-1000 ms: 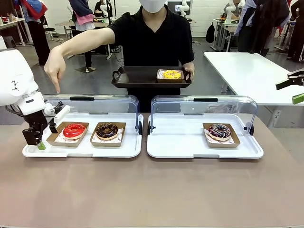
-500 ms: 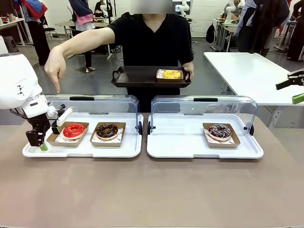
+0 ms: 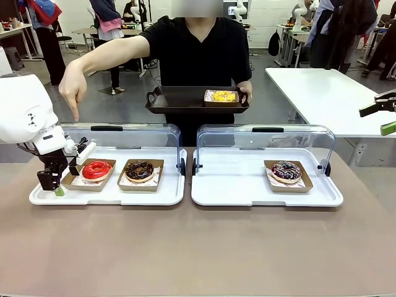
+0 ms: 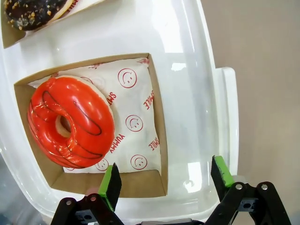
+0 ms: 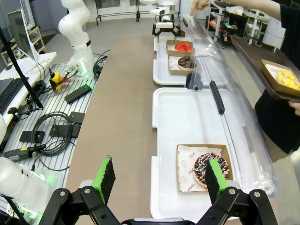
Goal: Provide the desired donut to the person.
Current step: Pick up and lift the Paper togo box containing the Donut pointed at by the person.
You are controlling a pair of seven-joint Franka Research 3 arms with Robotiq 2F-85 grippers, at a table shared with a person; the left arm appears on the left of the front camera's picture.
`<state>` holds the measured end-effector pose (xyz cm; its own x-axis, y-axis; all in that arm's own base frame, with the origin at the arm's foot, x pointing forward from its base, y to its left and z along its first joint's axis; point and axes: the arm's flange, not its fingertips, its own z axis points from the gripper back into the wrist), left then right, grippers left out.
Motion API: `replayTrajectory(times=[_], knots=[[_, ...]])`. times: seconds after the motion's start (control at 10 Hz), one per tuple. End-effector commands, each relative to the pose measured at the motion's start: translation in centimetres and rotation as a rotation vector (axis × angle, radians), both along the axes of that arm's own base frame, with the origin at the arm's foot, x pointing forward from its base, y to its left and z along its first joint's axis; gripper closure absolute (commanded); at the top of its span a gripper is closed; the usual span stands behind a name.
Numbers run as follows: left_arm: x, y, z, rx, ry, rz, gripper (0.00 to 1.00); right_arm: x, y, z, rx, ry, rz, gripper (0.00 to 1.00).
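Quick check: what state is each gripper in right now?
Left gripper: open, holding nothing, low beside the red donut.
Right gripper: open, holding nothing.

Got the person point(image 3: 198, 55) standing at the far side of the bench, black short-sleeved polo, forearms bare. Stretching one arm out wide, hand point(image 3: 72, 91) drooping, index finger aimed straight down just beyond the clear cover of the left white tray point(image 3: 124, 195). Holding a dark serving tray point(image 3: 179, 99) at waist height with the other hand. Down on the near side of that finger, spotting the red-glazed donut point(image 3: 96, 169): glossy ring, thin dark lines across the icing, lying flat on smiley-printed paper in an open brown cardboard box point(image 3: 74, 184), leftmost on the white tray.
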<state>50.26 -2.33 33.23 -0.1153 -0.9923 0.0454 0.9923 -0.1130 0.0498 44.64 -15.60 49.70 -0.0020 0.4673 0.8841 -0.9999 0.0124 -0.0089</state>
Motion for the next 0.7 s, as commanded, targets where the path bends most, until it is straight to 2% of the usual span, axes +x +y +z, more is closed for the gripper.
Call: replayTrajectory(times=[0.0, 0.1, 0.2, 0.3, 0.4, 0.5, 0.6], knots=[[0.78, 0.4, -0.27, -0.001, -0.025, -0.013, 0.0, -0.08, 0.03, -0.2, 0.008, 0.005, 0.005, 0.0], [0.9, 0.41, -0.39, -0.006, -0.028, -0.017, 0.02, -0.08, 0.03, -0.2, 0.008, 0.005, 0.005, 0.0], [0.92, 0.4, -0.55, -0.006, -0.031, -0.019, 0.21, -0.08, 0.03, -0.2, 0.008, 0.005, 0.005, 0.0], [1.04, 0.53, -0.67, -0.007, -0.028, -0.026, 0.46, -0.08, 0.03, -0.2, 0.008, 0.005, 0.005, 0.0], [1.03, 0.51, -0.79, -0.013, -0.024, -0.027, 0.76, -0.08, 0.03, -0.2, 0.008, 0.005, 0.005, 0.0], [1.01, 0.56, -0.83, -0.015, -0.021, -0.028, 1.0, -0.08, 0.03, -0.2, 0.008, 0.005, 0.005, 0.0], [1.02, 0.61, -0.81, -0.015, -0.019, -0.03, 1.0, -0.08, 0.03, -0.2, 0.008, 0.005, 0.005, 0.0]])
